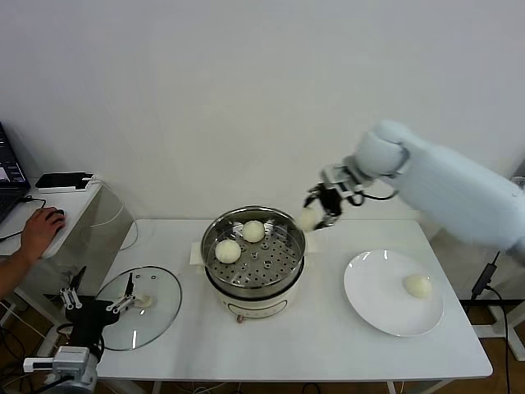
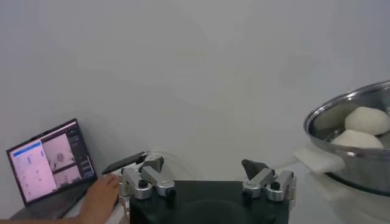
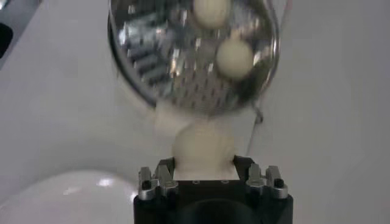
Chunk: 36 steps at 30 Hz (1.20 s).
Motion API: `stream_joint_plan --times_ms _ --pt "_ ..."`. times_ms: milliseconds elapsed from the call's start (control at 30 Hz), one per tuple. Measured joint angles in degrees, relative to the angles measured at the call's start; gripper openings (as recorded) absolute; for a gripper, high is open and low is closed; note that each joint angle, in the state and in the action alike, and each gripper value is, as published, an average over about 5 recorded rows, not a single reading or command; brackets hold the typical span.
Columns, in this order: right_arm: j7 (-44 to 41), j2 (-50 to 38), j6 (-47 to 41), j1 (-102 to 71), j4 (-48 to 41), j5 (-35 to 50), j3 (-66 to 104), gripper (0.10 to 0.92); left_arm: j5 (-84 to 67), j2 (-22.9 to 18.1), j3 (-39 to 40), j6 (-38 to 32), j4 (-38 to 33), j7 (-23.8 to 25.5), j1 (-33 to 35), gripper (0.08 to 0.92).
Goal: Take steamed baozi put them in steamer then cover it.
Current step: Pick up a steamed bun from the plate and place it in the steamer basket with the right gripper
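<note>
Just beside the steamer's (image 1: 254,256) right rim, the right gripper (image 1: 316,215) is hanging in the air, its jaws gripping a baozi (image 3: 204,146). Two baozi (image 1: 240,240) are sitting on the tray inside, and a fourth (image 1: 417,286) is lying on the plate (image 1: 373,295) at the desk's (image 1: 312,345) right. The cover (image 1: 139,308) is lying flat at the left, where the left gripper (image 2: 207,182) is waiting high with jaws open.

Steamer (image 1: 254,254) uncovered, two baozi (image 1: 240,241) inside, near half free.

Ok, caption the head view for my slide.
Right gripper carries a bun to the steamer, which already holds two; one waits on the plate.
</note>
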Motion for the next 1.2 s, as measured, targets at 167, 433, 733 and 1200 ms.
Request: stream_joint_plan --times_ms 167,433,733,1200 --pt "0.83 5.15 2.33 0.37 -0.72 -0.1 -3.32 0.619 -0.31 -0.63 -0.77 -0.01 -0.42 0.02 0.18 0.823" --pt "1.56 9.47 8.5 -0.2 -2.25 -4.48 -7.69 0.62 -0.92 -1.43 -1.92 0.01 -1.18 0.05 0.43 0.823" --pt "2.33 12.49 14.47 -1.28 -2.93 -8.85 -10.42 0.628 -0.96 -2.0 -2.36 -0.07 -1.27 0.05 0.3 0.823" --pt "1.72 13.65 17.18 -1.66 -1.67 -9.67 -12.11 0.721 -1.17 -2.03 -2.59 -0.2 -0.93 0.08 0.13 0.823"
